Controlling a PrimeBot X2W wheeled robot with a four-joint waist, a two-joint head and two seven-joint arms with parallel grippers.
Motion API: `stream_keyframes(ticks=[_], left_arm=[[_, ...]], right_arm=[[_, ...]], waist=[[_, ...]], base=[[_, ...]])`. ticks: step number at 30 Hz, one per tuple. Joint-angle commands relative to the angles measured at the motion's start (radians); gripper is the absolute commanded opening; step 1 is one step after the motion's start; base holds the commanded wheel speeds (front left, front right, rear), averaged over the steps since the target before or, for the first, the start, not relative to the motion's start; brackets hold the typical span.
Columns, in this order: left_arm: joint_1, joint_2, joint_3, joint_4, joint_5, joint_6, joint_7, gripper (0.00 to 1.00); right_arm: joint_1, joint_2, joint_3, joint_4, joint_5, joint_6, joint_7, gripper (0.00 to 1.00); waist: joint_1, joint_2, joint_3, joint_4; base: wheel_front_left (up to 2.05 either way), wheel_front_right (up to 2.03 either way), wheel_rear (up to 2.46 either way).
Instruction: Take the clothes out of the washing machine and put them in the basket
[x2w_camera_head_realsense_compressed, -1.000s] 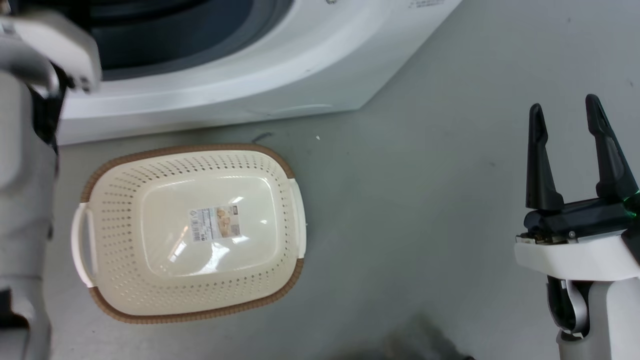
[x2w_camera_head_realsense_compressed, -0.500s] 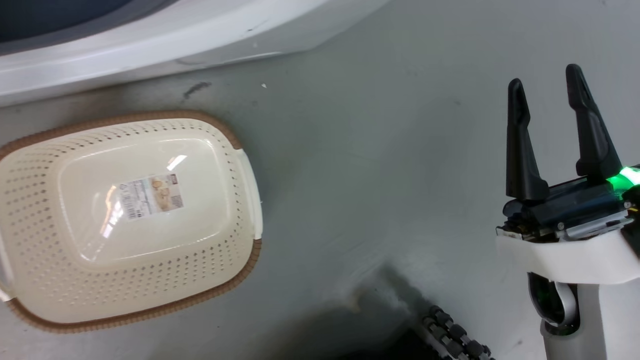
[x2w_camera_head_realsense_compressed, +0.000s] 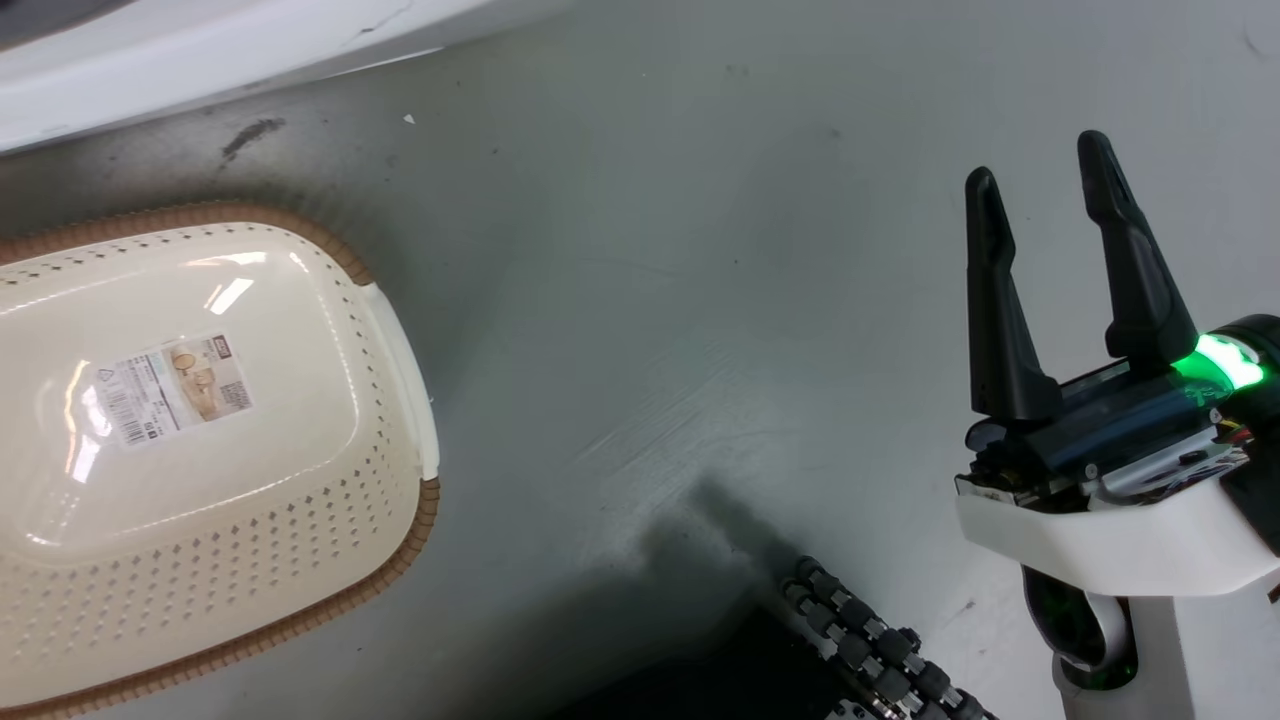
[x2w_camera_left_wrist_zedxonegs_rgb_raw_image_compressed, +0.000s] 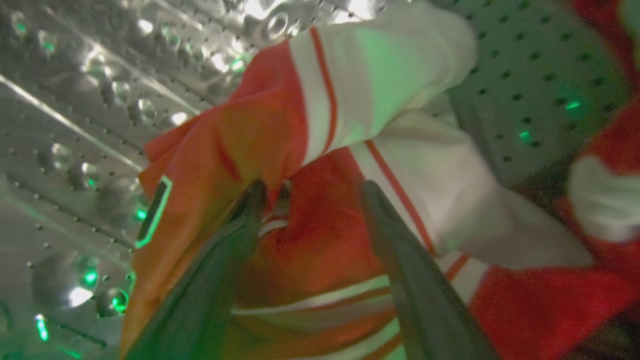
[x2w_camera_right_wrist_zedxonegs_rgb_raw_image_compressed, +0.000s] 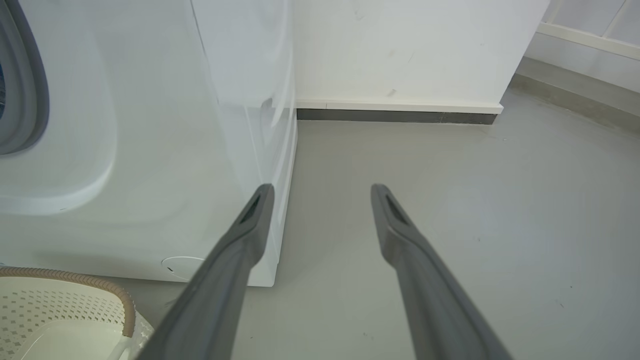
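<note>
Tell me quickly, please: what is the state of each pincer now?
Left pincer: open, around the red-and-white garment inside the drum.
Right pincer: open, holding nothing.

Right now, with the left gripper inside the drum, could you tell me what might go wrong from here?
The left gripper is open around a loose fold of the striped garment; closing may catch only a thin layer, which could slip. Its loose cloth could also snag on the drum or drop beside the basket.
</note>
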Motion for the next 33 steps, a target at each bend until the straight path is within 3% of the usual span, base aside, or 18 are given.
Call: stream_keyframes(ticks=[1, 9, 10, 11, 16, 24, 30, 31, 33], left_arm=[[-0.015, 0.017, -0.011, -0.001, -0.007, 0.0, 0.015, 1.0], [-0.022, 0.066, -0.096, -0.009, -0.058, -0.001, 0.091, 1.0], [-0.02, 0.067, -0.101, -0.009, -0.068, -0.001, 0.096, 0.62], [-0.023, 0.068, -0.104, -0.011, -0.074, -0.001, 0.091, 0.0], [-0.054, 0.083, -0.119, -0.016, -0.072, -0.001, 0.034, 0.0], [-0.068, 0.012, -0.108, 0.029, -0.059, 0.041, -0.189, 0.0], [-0.005, -0.074, -0.089, 0.091, -0.091, 0.072, -0.369, 0.0], [0.039, -0.118, -0.08, 0.124, -0.113, 0.083, -0.454, 0.0], [0.08, -0.151, -0.072, 0.145, -0.133, 0.085, -0.513, 0.0]], right_arm=[[0.003, 0.003, 0.005, -0.008, 0.006, -0.001, -0.002, 1.0], [0.014, 0.003, 0.01, -0.024, 0.013, -0.001, -0.002, 1.0], [0.014, 0.003, 0.008, -0.025, 0.013, -0.001, -0.002, 1.0], [0.014, 0.003, 0.005, -0.026, 0.012, -0.001, -0.002, 1.0], [-0.006, 0.003, 0.003, -0.016, 0.011, -0.001, -0.002, 1.0], [-0.026, 0.003, -0.014, 0.009, -0.022, -0.001, -0.002, 1.0], [-0.028, 0.002, -0.053, 0.037, -0.05, -0.001, -0.002, 1.0], [-0.021, 0.002, -0.07, 0.055, -0.067, -0.001, -0.002, 1.0], [-0.011, 0.002, -0.083, 0.067, -0.077, -0.001, -0.002, 1.0]], waist=[[-0.0002, 0.0, 0.013, -0.014], [-0.0002, 0.0, 0.035, -0.027], [-0.0002, 0.0, 0.038, -0.026], [-0.0002, 0.0, 0.04, -0.025], [-0.0002, 0.0, 0.043, -0.025], [-0.0002, 0.0, -0.012, 0.012], [-0.0002, 0.0, -0.093, 0.058], [-0.0002, 0.0, -0.143, 0.082], [-0.0002, 0.0, -0.184, 0.101]], base=[[0.0, 0.0, 0.0], [0.0, 0.0, 0.0], [0.0, 0.0, 0.0], [0.0, 0.0, 0.0], [0.0, 0.0, 0.0], [0.0, 0.0, 0.0], [0.0, 0.0, 0.0], [0.0, 0.0, 0.0], [0.0, 0.0, 0.0]])
